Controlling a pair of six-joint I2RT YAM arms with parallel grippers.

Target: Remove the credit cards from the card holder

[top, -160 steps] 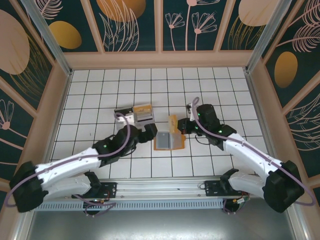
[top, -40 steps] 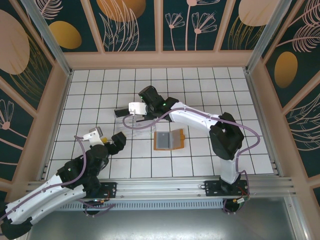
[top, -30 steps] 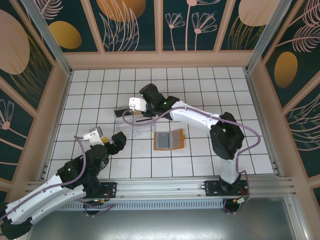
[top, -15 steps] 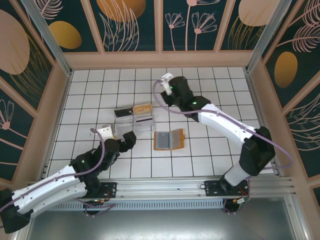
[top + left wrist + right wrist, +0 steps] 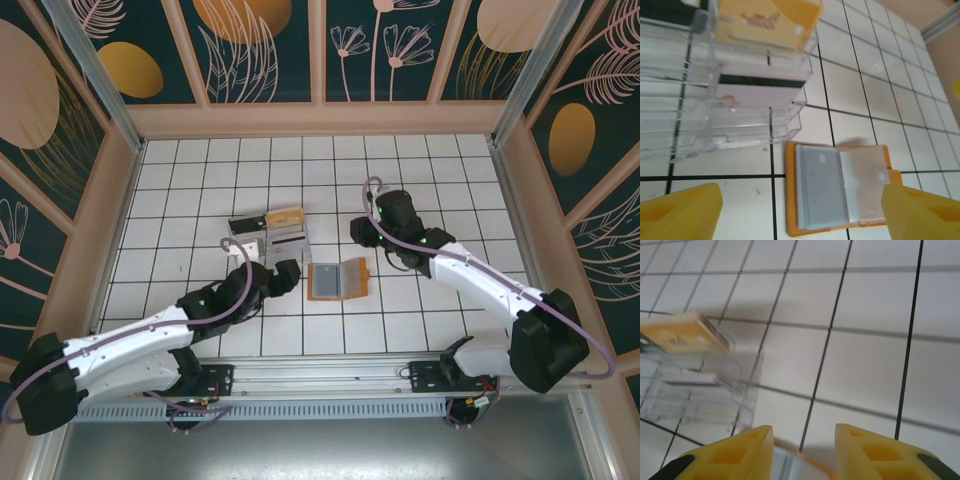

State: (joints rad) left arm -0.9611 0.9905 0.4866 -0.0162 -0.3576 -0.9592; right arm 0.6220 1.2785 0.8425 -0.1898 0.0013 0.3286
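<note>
Desk of white tiles with a black grid, boxed in by wood-framed walls of dark teal with leaf and orange disc prints.

Top view:
- Holder lies open and flat near frame centre, orange-brown rim, pockets facing up.
- Clear tray sits just up-left of it, near but apart.
- Orange card rests at the tray's upper right end.
- Left arm reaches in from lower left. Left jaws end just left of the holder, below the tray.
- Right arm comes in from lower right. Right jaws sit up-right of the holder, right of the tray.

Left wrist view:
- Holder at lower centre, a grey card in its left pocket. The right pocket is pale and cloudy; contents unclear.
- Tray fills the upper left, with the orange card at top and a striped card with a dark band in the next slot.
- Left jaws spread wide, yellow fingertips at the two lower corners, nothing between.

Right wrist view:
- Blurred tray and orange card at left; an orange sliver of the holder low between the fingers.
- Right jaws partly apart, gripping nothing.
</note>
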